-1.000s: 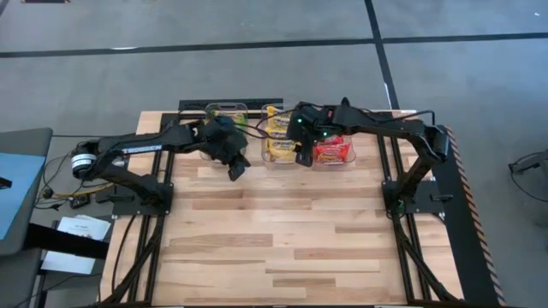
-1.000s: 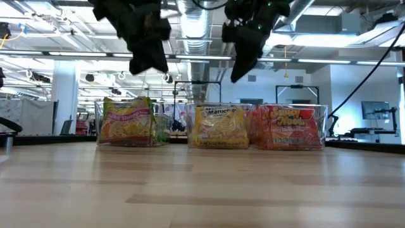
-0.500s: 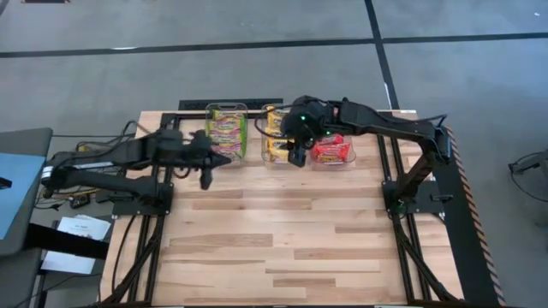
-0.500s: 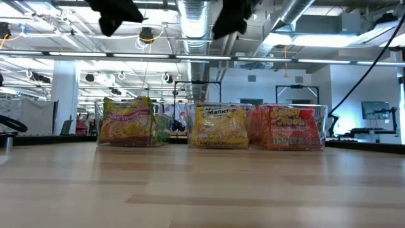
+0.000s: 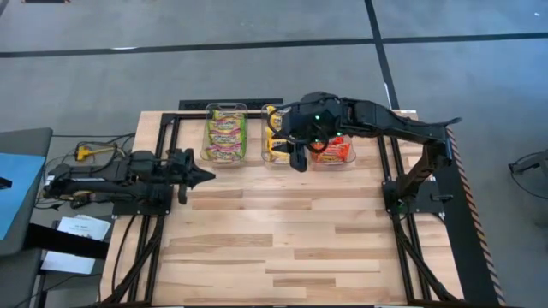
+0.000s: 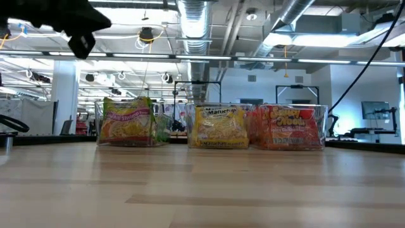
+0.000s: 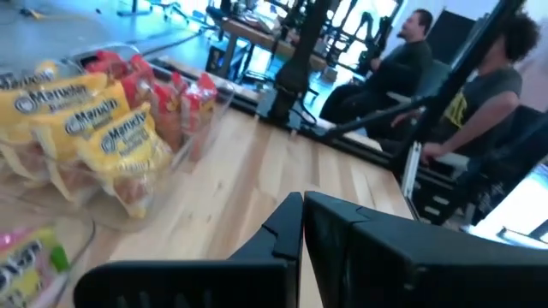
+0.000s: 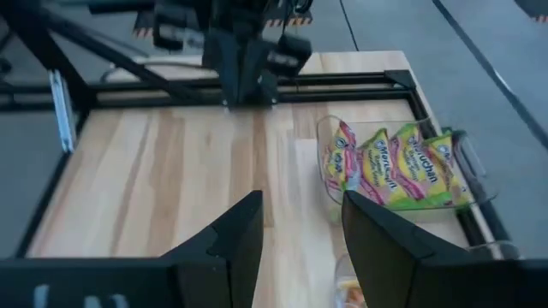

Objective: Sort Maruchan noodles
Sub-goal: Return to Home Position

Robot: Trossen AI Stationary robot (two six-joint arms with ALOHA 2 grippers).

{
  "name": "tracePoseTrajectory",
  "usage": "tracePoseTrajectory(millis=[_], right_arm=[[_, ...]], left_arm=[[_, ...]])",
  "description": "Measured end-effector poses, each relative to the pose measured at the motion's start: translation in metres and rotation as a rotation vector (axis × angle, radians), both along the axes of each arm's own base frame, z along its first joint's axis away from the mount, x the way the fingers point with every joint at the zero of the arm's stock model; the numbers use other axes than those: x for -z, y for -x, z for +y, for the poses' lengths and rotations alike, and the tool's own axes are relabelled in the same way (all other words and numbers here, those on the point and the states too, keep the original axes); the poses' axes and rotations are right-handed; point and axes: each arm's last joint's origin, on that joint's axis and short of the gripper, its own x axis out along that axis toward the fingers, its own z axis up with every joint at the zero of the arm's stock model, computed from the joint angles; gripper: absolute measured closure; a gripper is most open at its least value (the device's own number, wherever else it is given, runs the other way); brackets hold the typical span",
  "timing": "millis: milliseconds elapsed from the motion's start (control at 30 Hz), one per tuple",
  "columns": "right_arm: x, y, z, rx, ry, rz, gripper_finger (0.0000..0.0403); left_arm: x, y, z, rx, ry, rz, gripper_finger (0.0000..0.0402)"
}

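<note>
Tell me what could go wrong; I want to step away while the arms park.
The open right hand hangs over the front rim of the middle clear plastic bin of yellow ramen packets; if it dips on retreat, it might clip and shove the bin. The shut left hand, over the wooden table's left part, looks harmless.

High view: overhead, straight down, far; whole table (image 5: 282,248) in frame, middle bin (image 5: 267,161) near back edge. Low view: table-top height, level, facing middle bin front-on, room behind. Left wrist view: near, low, looks across middle bin toward two seated people (image 7: 479,94). Right wrist view: above middle bin, aimed past left bin (image 8: 469,171). All share left bin.
</note>
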Motion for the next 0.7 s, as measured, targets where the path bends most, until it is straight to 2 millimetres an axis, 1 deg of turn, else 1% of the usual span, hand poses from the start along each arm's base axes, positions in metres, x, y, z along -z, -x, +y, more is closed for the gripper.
tracePoseTrajectory(millis=[233, 433, 600, 700], right_arm=[[-0.014, 0.002, 0.022, 0.011, -0.124, -0.045, 0.0221], [-0.021, 0.003, 0.038, -0.045, -0.257, -0.067, 0.0221], [-0.021, 0.003, 0.051, -0.072, -0.287, -0.059, 0.0221], [-0.021, 0.003, 0.057, -0.089, -0.288, -0.056, 0.0221]], left_arm=[[0.030, 0.011, -0.004, 0.049, -0.041, 0.032, 0.0401], [0.062, 0.011, -0.006, 0.073, -0.043, 0.030, 0.0401], [0.085, 0.010, -0.007, 0.075, -0.003, 0.028, 0.0401], [0.094, 0.010, -0.007, 0.068, 0.010, 0.049, 0.0401]])
